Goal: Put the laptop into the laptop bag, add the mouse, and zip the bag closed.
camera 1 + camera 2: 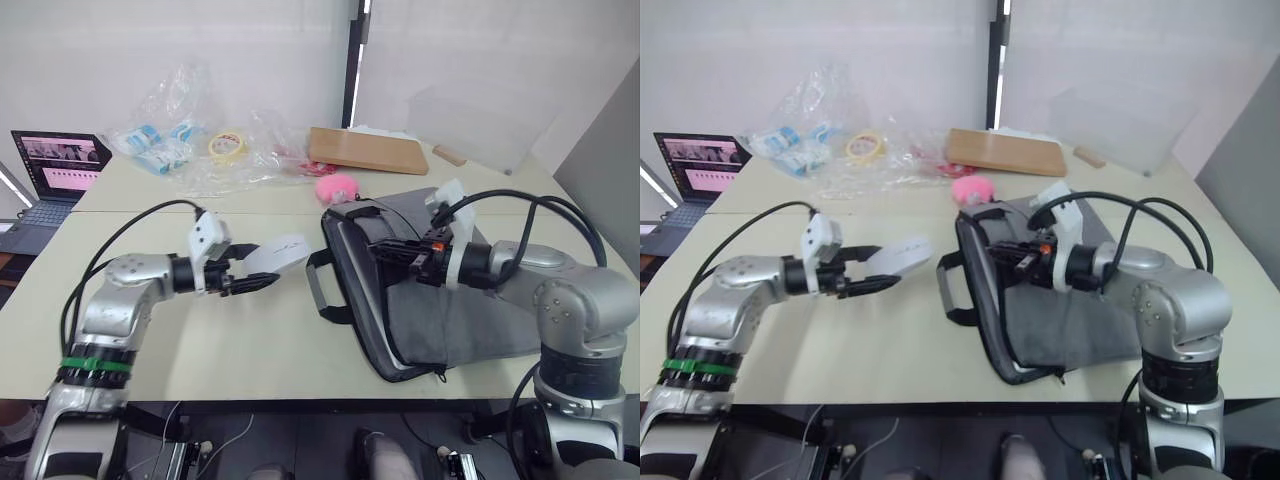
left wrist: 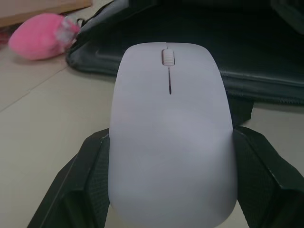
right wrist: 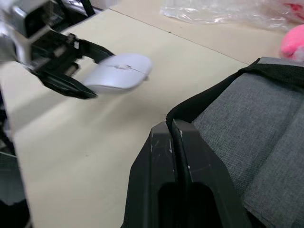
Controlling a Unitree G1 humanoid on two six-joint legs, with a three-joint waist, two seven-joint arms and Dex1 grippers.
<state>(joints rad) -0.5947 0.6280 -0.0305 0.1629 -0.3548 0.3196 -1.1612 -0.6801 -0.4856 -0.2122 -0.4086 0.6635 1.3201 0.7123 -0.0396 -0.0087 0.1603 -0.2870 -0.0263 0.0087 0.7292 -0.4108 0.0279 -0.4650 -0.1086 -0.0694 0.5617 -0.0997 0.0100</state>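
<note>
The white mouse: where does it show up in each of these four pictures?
Left eye view: the mouse sits left of centre, held by the left end effector.
Right eye view: mouse, left of centre.
Left wrist view: mouse, central.
Right wrist view: mouse, upper left.
Shared landmark: the grey bag.

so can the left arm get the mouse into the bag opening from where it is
Probably yes. The left gripper holds the mouse level with the laptop bag, whose open edge the right gripper pinches up, with bare table between. The handles lie near the path.
</note>
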